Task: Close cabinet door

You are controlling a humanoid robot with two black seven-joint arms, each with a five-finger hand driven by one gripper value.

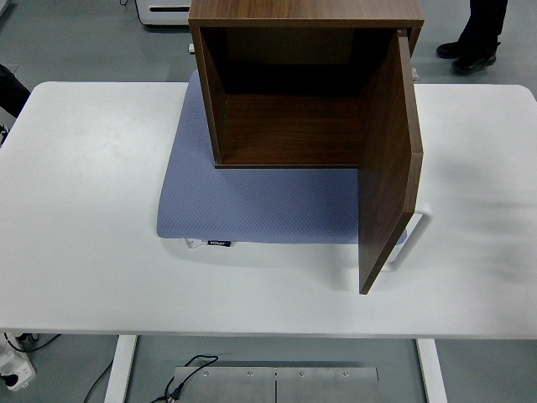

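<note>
A dark wooden cabinet (285, 92) is seen standing at the far middle of a white worktop (84, 218), its open front turned toward the near edge. The cabinet door (388, 168) is hinged on the right side and is swung fully outward, so that it juts toward the viewer edge-on and its lower corner overhangs the near part of the worktop. A white handle (417, 231) is fixed to the door's outer face and shows just to the right of its lower edge. The interior of the cabinet is shown bare and in shadow. A blue-grey mat (252, 201) is spread beneath the cabinet and reaches out in front of it, a small dark label being visible at its near edge. Neither robot hand is in the picture, so the state of the fingers cannot be told. A person's dark shoes (470, 54) are glimpsed on the floor beyond the far right corner.
</note>
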